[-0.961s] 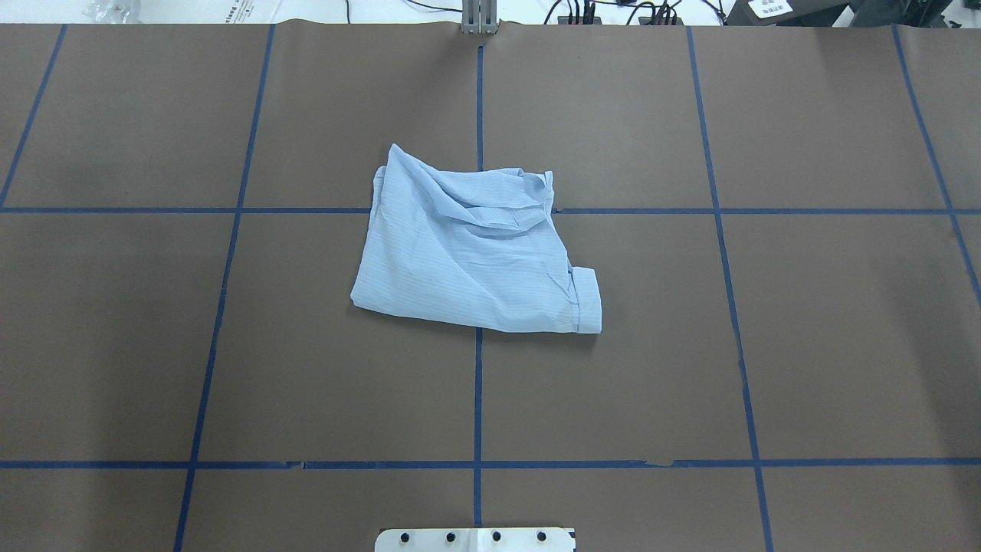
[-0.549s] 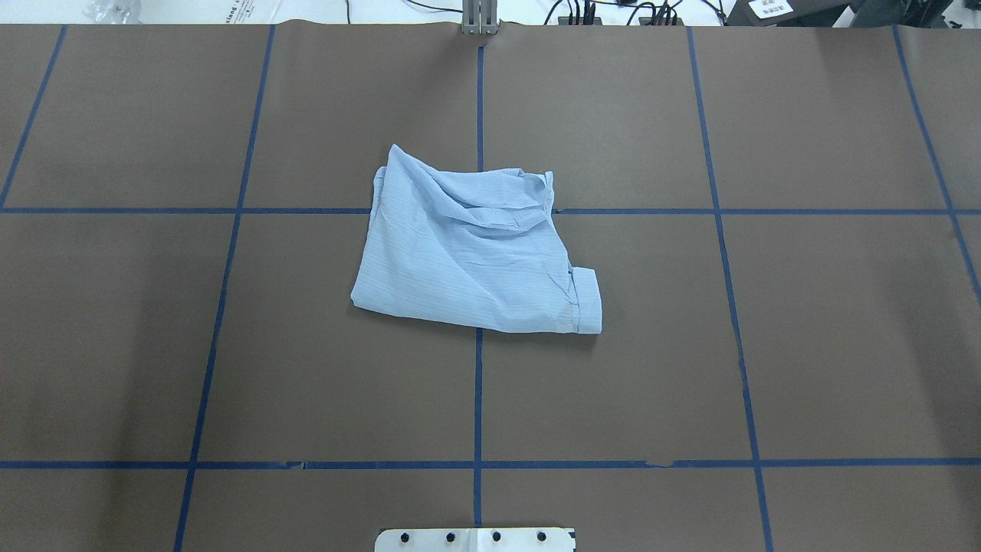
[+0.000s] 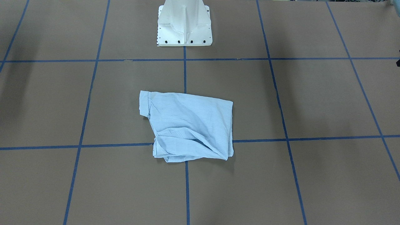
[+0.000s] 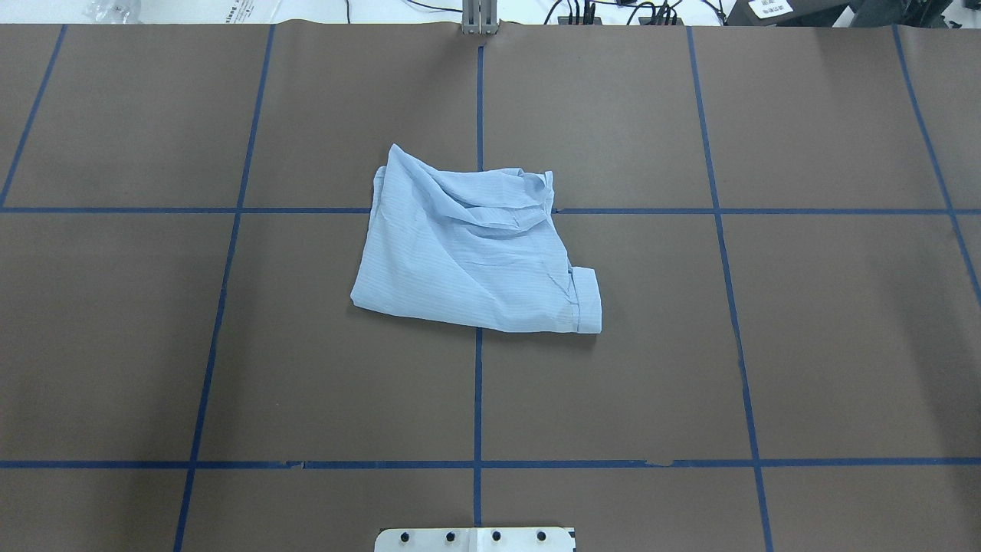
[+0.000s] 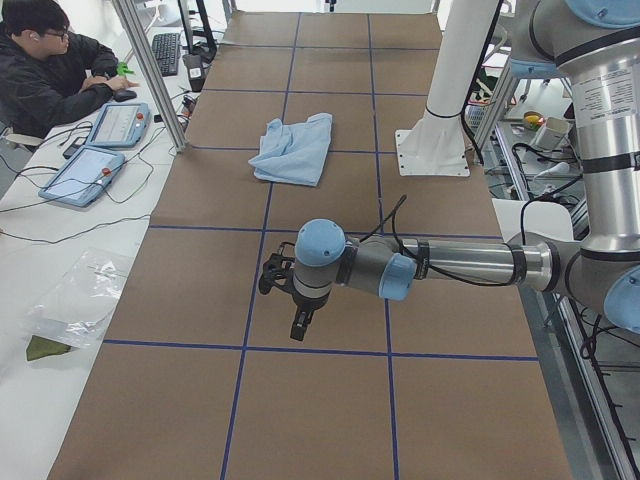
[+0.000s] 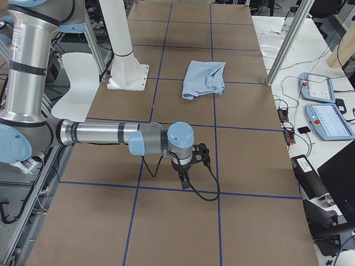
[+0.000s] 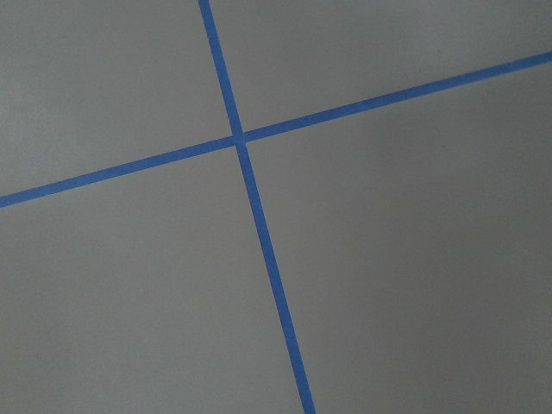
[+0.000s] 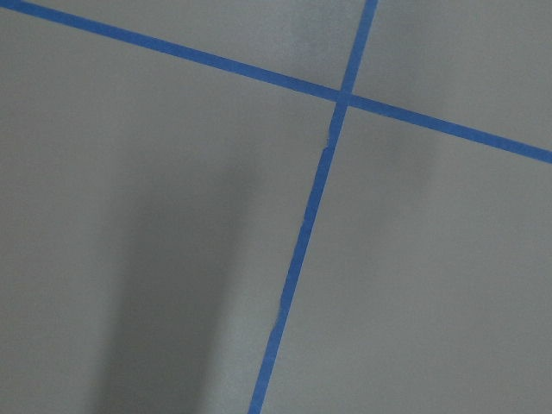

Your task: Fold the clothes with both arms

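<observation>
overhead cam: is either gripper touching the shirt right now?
No, the shirt lies by itself on the brown table, and nothing else in the overhead view is on it or beside it.

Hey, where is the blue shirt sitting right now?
In the overhead view the shirt lies loosely folded at mid-table, over a crossing of the blue tape lines, straight ahead of the white pedestal base.

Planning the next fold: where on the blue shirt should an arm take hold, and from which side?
Likely the cuffed corner of the shirt, nearest the robot's right: a doubled band jutting past the bundle, lying flat. Come down from that side, pinching across its outer edge. The far edge is loose, rumpled layers that might separate.
</observation>
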